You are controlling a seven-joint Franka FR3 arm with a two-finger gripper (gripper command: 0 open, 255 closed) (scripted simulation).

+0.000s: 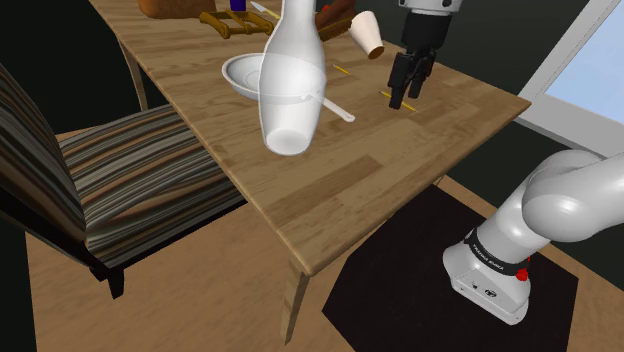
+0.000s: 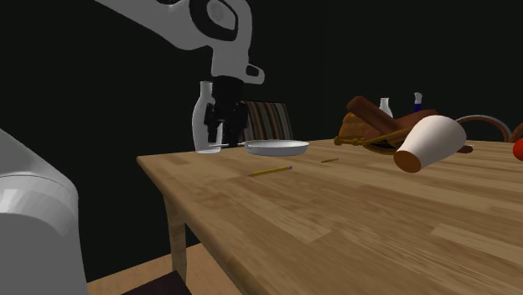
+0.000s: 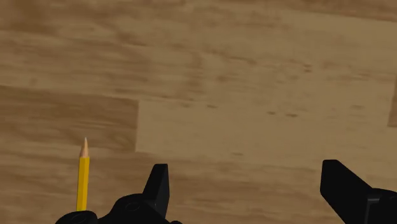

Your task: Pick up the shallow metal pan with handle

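Pan (image 1: 243,76): it is sitting on the wooden table (image 1: 330,205), off to the shoulder view's left of your claw. It is a pale, shallow round dish with a thin handle.
Claw (image 1: 404,88): you are holding it wide open, with nothing between the fingers. It is pointing down and hanging low over bare wood.
Beside the claw: a yellow pencil (image 3: 83,181) is lying flat on the table just outside one finger, not between the two.
Way to the pan: it is lying apart from the claw, up-left across the table in the shoulder view. In the second exterior view it is showing just to the claw's right.
Handle (image 1: 336,108): it is running from the dish toward the shoulder view's lower right. Its free end is pointing your way and is the part of the pan nearest you.
Bottle (image 1: 290,80): a tall white bottle is standing just beside the pan and is covering part of the rim in the shoulder view.
Further out: a pale cup (image 1: 367,35) is lying on its side beyond the claw, and a striped chair (image 1: 110,170) is standing past the table's edge.
Next move, as a judgement: you are probably needing to travel along the handle's line and turn the fingers across it, while staying clear of the bottle.
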